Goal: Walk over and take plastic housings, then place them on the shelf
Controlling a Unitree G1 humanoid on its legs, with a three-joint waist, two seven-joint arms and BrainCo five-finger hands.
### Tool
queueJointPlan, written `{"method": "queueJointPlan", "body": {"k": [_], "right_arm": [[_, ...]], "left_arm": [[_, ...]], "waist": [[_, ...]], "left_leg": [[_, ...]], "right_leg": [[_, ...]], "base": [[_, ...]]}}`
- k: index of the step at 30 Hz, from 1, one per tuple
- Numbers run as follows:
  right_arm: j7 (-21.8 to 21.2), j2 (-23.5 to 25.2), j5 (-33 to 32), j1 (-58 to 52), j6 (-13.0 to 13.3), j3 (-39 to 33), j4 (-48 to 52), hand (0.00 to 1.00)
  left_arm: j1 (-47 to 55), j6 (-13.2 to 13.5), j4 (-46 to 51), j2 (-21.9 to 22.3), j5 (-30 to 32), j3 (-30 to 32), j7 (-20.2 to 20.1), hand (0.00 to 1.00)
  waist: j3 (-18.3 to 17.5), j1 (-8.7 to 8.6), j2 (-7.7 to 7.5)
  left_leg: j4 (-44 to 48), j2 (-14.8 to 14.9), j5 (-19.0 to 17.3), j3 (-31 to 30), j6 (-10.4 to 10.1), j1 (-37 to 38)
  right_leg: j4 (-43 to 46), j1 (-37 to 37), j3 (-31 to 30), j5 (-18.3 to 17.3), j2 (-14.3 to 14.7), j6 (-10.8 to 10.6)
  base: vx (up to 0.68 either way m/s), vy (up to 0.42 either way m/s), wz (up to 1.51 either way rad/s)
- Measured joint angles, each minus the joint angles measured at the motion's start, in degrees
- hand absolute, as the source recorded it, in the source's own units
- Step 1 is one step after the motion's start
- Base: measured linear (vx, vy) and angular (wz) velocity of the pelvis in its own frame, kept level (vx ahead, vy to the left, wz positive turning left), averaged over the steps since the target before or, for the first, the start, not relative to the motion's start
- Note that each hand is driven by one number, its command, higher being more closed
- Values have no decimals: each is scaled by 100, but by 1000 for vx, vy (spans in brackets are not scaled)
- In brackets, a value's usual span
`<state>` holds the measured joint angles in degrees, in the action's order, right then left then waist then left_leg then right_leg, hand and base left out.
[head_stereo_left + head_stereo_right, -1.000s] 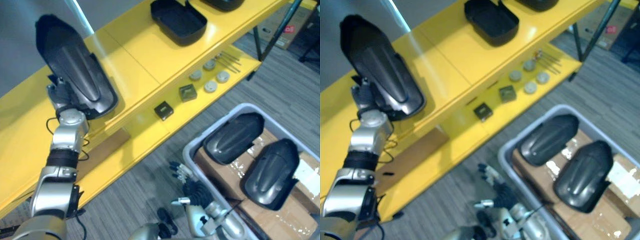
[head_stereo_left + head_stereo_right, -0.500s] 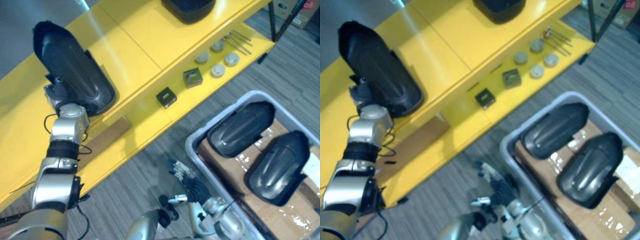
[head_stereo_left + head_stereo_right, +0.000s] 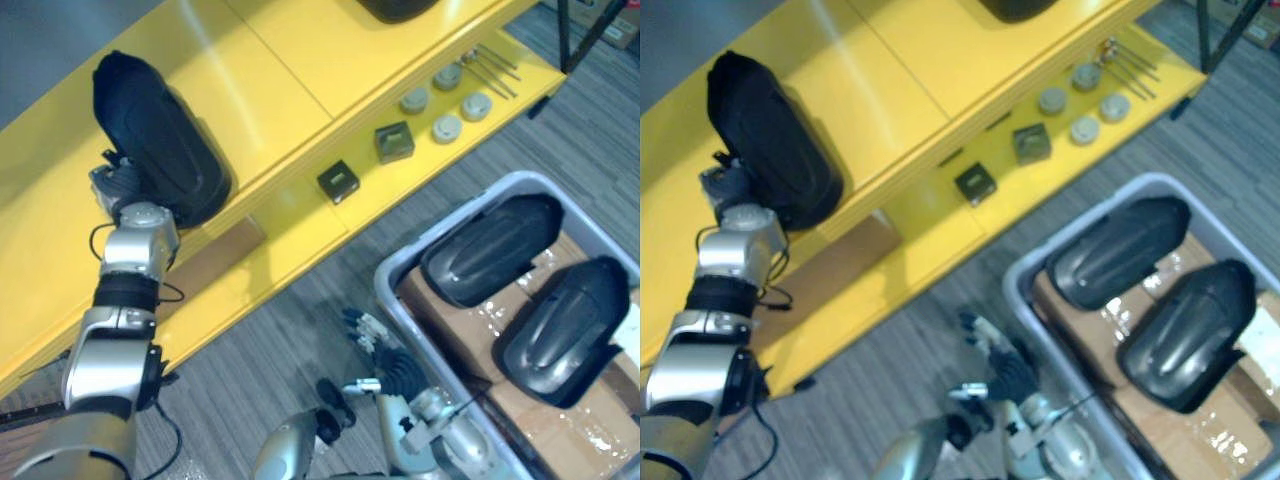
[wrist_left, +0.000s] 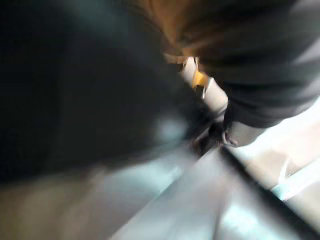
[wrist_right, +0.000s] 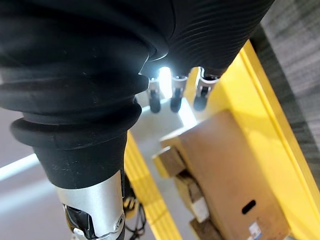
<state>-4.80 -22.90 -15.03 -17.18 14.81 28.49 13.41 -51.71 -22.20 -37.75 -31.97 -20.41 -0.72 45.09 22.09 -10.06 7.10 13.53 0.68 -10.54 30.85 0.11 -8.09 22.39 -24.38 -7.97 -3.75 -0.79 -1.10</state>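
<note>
In the upper left of the left eye view, one black plastic housing (image 3: 160,140) lies on the top board of the yellow shelf (image 3: 290,70), and its lower end touches the left hand (image 3: 118,185). The fingers of this hand are hidden behind the housing, so I cannot tell whether it grasps the part or has let it go. The right hand (image 3: 385,365) hangs at the bottom centre, with relaxed fingers that hold nothing, just beside the grey bin (image 3: 450,225). In the lower right, two more housings (image 3: 488,250) lie in this bin on cardboard. In my judgement this placement is almost finished, and at least two more trips are left.
</note>
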Motion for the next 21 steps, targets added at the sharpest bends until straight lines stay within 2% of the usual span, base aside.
{"method": "queueJointPlan", "body": {"k": [12, 15, 16, 17, 19, 21], "right_arm": [[-6, 0, -20, -69, 3, -26, -1, 0], [0, 2, -23, -93, 18, -25, -4, 0], [26, 4, -23, -148, 50, -26, -7, 0], [48, 9, -23, -183, 65, -25, -7, 0], [117, 51, -22, -301, 137, -27, -12, 0], [118, 146, -13, -410, 250, -25, -46, 0]], "left_arm": [[-319, 120, -1, -143, 349, 4, 623, 0], [-402, 270, -1, -158, 354, 6, 1055, 0], [-422, 395, -1, -176, 357, 8, 1306, 0], [-433, 475, -1, -202, 359, 9, 1382, 0], [-499, 679, 0, -412, 545, 20, 1554, 0], [-684, 1008, 36, -715, 606, 53, 1740, 0]], "waist": [[1, -16, -1], [1, -9, -1], [0, -12, -2], [0, -14, -2], [-1, -28, -4], [-7, -31, -15]], "left_leg": [[90, 62, -83, 118, 44, 17], [84, 72, -90, 123, 53, 54], [75, 74, -90, 126, 53, 117], [74, 74, -91, 126, 53, 142], [-12, 73, -113, 137, 47, 212], [-58, 73, -113, 138, 48, 239]], "right_leg": [[-74, 58, -4, 31, 20, -26], [-105, 132, 1, 62, 21, -33], [-122, 199, 2, 67, 23, -34], [-126, 226, 2, 67, 23, -34], [-137, 270, 4, 65, 34, -32], [-154, 297, 27, 65, 34, -31]], "base": [[6, 2, 0], [0, 0, 0], [0, 0, 0], [23, 20, -4], [10, 8, -2], [22, 0, 4]]}}
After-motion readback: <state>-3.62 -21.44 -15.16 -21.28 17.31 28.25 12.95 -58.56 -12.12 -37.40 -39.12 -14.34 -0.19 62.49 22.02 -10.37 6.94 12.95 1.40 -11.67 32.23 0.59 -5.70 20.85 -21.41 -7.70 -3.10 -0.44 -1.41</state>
